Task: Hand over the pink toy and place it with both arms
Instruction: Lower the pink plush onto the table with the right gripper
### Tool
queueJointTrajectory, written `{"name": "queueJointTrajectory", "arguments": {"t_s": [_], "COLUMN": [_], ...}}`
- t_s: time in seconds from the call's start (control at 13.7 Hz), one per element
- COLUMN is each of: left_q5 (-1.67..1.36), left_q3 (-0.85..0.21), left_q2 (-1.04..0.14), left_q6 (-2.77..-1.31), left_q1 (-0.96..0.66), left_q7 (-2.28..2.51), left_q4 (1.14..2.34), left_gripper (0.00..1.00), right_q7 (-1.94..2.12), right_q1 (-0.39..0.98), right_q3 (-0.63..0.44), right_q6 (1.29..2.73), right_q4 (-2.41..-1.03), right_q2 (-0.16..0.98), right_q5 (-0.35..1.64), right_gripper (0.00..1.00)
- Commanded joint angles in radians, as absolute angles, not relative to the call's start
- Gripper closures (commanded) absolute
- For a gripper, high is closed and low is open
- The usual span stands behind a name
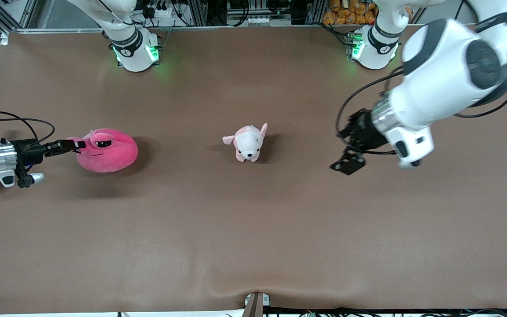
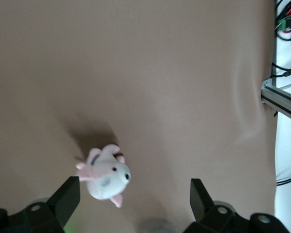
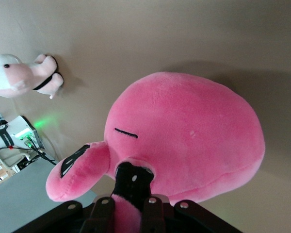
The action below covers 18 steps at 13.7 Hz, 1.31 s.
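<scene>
Hot-pink round plush toy [image 1: 108, 151] sits pinched by the right gripper [image 1: 74, 145], fingertips buried in fabric; left gripper [image 1: 346, 159] hangs spread wide beside the pale puppy plush [image 1: 248, 142].

Hot-pink toy [image 1: 108, 152], pale pink-white puppy [image 1: 247, 143], brown table [image 1: 253, 229].

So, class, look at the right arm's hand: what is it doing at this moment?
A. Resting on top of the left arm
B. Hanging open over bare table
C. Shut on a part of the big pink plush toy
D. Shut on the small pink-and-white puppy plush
C: the right hand is pinched shut on a small protruding part of the pink toy, and the right wrist view shows its fingers clamping that pink plush.
</scene>
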<state>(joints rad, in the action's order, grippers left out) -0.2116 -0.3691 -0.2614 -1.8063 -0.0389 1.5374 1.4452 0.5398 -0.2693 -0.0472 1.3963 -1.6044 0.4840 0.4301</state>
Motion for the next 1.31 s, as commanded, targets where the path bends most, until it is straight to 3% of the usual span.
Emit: {"name": "queueJointTrajectory", "arguments": {"t_s": [0.0, 0.58, 0.66, 0.73, 0.8, 1.24], "left_q5": [-0.190, -0.026, -0.022, -0.021, -0.023, -0.021], "left_q3": [-0.374, -0.387, -0.344, -0.260, -0.170, -0.052], "left_q2": [-0.207, -0.140, -0.117, -0.089, -0.069, 0.040], "left_q6": [-1.679, -1.496, -1.483, -1.448, -1.404, -1.362], "left_q1": [0.018, 0.135, 0.112, 0.059, -0.015, -0.038], "left_q7": [1.352, 0.770, 0.664, 0.587, 0.543, 0.254], "left_q4": [1.457, 1.414, 1.431, 1.437, 1.446, 1.520], "left_gripper": [0.00, 0.00, 0.00, 0.00, 0.00, 0.00], "right_q7": [0.586, 0.629, 0.629, 0.630, 0.629, 0.617], "right_q1": [-0.327, -0.417, -0.420, -0.425, -0.429, -0.416], "right_q3": [-0.026, -0.026, -0.026, -0.026, -0.026, -0.023], "right_q6": [1.376, 1.401, 1.401, 1.401, 1.401, 1.372], "right_q4": [-1.548, -1.542, -1.542, -1.542, -1.542, -1.379], "right_q2": [0.535, 0.626, 0.626, 0.626, 0.626, 0.597], "right_q5": [0.417, 0.419, 0.419, 0.419, 0.420, 0.371], "right_gripper": [1.00, 1.00, 0.79, 0.14, 0.00, 0.00]}}
